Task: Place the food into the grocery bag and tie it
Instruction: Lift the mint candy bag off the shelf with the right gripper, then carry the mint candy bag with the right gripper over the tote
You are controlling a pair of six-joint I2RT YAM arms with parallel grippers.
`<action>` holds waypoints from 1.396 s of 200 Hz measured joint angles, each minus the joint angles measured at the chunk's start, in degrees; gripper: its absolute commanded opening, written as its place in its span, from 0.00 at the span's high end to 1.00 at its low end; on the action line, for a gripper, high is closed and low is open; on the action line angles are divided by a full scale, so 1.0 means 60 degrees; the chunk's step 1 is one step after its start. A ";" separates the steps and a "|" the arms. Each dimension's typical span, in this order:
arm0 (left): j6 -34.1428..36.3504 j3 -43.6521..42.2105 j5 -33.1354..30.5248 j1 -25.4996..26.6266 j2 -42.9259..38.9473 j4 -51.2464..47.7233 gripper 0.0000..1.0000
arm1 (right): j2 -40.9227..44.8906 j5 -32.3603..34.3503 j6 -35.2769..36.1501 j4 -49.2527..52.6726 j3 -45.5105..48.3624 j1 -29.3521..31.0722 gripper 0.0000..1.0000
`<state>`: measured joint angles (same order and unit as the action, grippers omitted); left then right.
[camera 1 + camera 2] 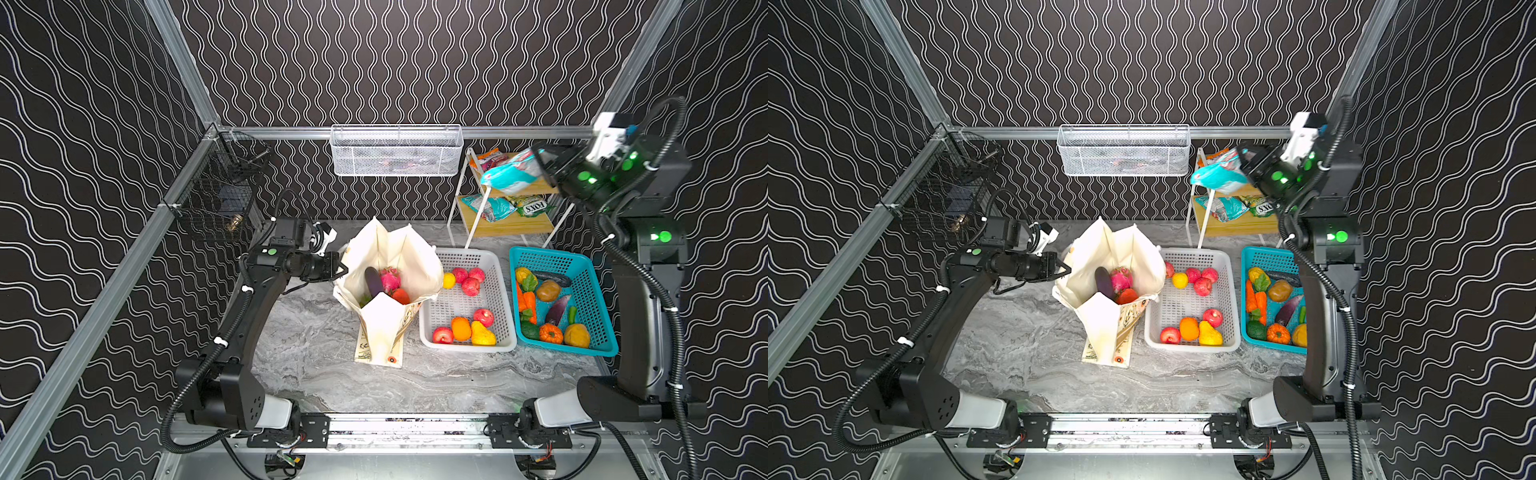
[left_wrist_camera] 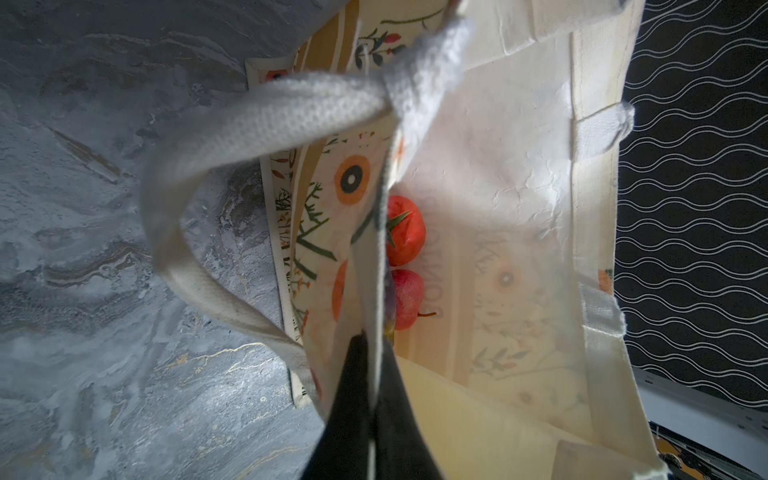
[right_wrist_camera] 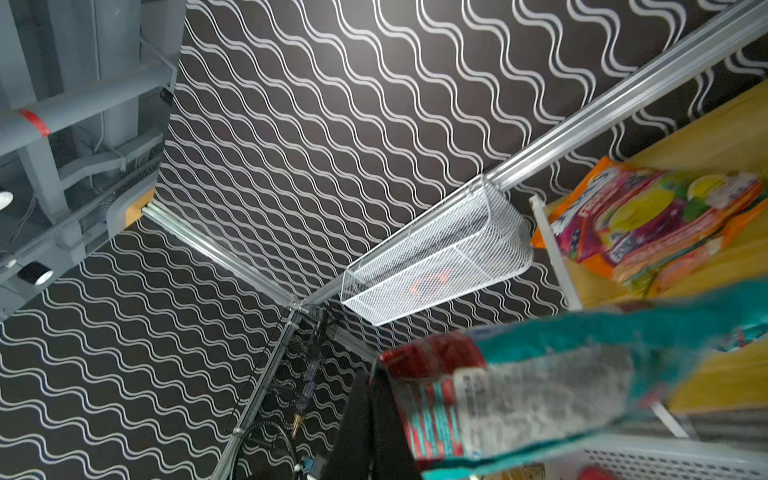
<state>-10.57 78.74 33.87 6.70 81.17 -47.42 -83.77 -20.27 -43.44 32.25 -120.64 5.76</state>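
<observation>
The cream grocery bag [image 1: 419, 257] [image 1: 1142, 257] stands open mid-table in both top views. A magenta dragon fruit [image 1: 390, 279] [image 1: 1121, 279], a dark eggplant [image 1: 373, 281] and a red tomato-like fruit [image 1: 400, 296] [image 2: 405, 230] lie inside it. My left gripper [image 1: 343, 270] [image 2: 372, 374] is shut on the bag's left rim [image 2: 376, 291], beside a white strap handle [image 2: 232, 137]. My right gripper [image 1: 540, 166] [image 3: 374, 382] hangs high by the shelf, shut on a teal snack packet [image 1: 505, 176] [image 1: 1217, 176] [image 3: 561, 374].
Right of the bag sit a white basket [image 1: 498, 266] holding fruit and a teal basket [image 1: 598, 299] holding vegetables. A wooden shelf [image 1: 511, 224] with more packets stands at the back right. A white wire basket [image 1: 397, 149] hangs on the back rail, a black one [image 1: 216, 195] at the left.
</observation>
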 measured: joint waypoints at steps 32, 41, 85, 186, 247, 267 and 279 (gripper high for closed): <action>0.0000 0.0000 -0.0029 0.0000 -0.0011 -0.0018 1.00 | -0.0033 0.0346 0.0273 0.0171 0.0186 0.1282 1.00; 0.0000 0.0007 -0.0033 0.0000 -0.0022 -0.0029 1.00 | -0.0084 0.0455 0.0353 0.0175 0.0189 0.1636 1.00; 0.0000 0.0018 -0.0033 0.0000 -0.0062 -0.0047 1.00 | -0.0339 0.0943 0.0426 0.0157 0.0787 0.3319 1.00; 0.0000 0.0062 -0.0029 0.0004 -0.0229 -0.0189 1.00 | -0.1832 0.1497 0.0492 -0.0226 0.0718 0.6306 1.00; -0.0004 0.0062 -0.0026 0.0004 -0.0251 -0.0193 1.00 | -0.2200 0.1453 0.0310 -0.0674 0.1610 0.6623 1.00; -0.0004 0.0062 -0.0022 0.0004 -0.0251 -0.0193 1.00 | -0.2291 0.1359 0.0160 -0.0736 0.1934 0.6637 1.00; -0.0004 0.0062 -0.0022 0.0004 -0.0251 -0.0193 1.00 | -0.2317 0.1282 0.0160 -0.0758 0.2124 0.6637 1.00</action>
<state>-10.59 79.11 33.74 6.72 79.66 -48.58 -97.67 -12.58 -42.48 27.70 -107.90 45.58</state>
